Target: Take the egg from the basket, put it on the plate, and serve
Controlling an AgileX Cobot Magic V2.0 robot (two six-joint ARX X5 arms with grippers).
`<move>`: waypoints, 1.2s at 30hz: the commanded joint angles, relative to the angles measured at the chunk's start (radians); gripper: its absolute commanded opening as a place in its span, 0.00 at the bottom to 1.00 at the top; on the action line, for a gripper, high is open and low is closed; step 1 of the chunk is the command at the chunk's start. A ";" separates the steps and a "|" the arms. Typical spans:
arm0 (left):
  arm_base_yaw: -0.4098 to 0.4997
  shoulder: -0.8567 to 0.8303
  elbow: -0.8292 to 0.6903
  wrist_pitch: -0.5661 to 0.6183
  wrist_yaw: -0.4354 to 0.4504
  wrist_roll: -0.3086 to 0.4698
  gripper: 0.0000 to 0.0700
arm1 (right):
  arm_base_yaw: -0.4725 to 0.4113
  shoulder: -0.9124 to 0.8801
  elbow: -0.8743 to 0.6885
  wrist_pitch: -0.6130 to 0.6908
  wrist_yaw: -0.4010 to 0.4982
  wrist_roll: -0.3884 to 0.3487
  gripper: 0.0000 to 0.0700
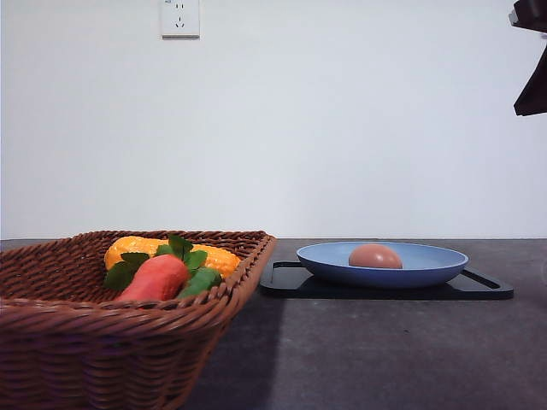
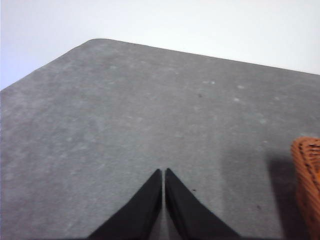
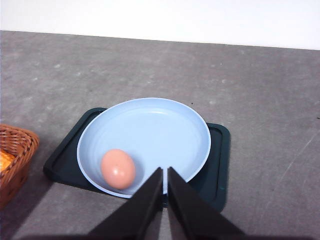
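Right wrist view: egg (image 3: 118,169) sits in plate (image 3: 144,143), right hand (image 3: 164,176) closed, empty. Looks smooth, fragile; grip plate's rim instead.

The basket (image 1: 128,325) is set on the worktop (image 1: 376,359) at front left, w/ a carrot (image 1: 155,278) and corn (image 1: 162,253) held in it, corn behind carrot. The tray (image 1: 479,286) is placed to the right, farther back. The plate (image 1: 427,260) is carried on the tray; the egg (image 1: 375,256) is seated in the plate.
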 commanded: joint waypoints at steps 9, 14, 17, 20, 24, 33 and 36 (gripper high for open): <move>0.002 -0.001 -0.024 -0.016 0.028 -0.035 0.00 | 0.006 0.003 0.005 0.011 0.003 0.011 0.00; 0.002 -0.002 -0.024 -0.016 0.028 -0.035 0.00 | 0.006 0.003 0.005 0.011 0.003 0.011 0.00; 0.002 -0.002 -0.024 -0.016 0.028 -0.035 0.00 | 0.006 0.003 0.005 0.011 0.002 0.011 0.00; 0.002 -0.002 -0.024 -0.016 0.028 -0.035 0.00 | 0.006 0.003 0.005 0.011 0.003 0.010 0.00; 0.002 -0.002 -0.024 -0.016 0.028 -0.035 0.00 | 0.006 0.003 0.005 0.011 0.003 0.011 0.00; 0.002 -0.002 -0.024 -0.016 0.028 -0.035 0.00 | -0.013 -0.056 -0.003 -0.004 0.059 -0.111 0.00; 0.002 -0.002 -0.024 -0.016 0.028 -0.035 0.00 | -0.069 -0.161 -0.045 0.002 0.071 -0.195 0.00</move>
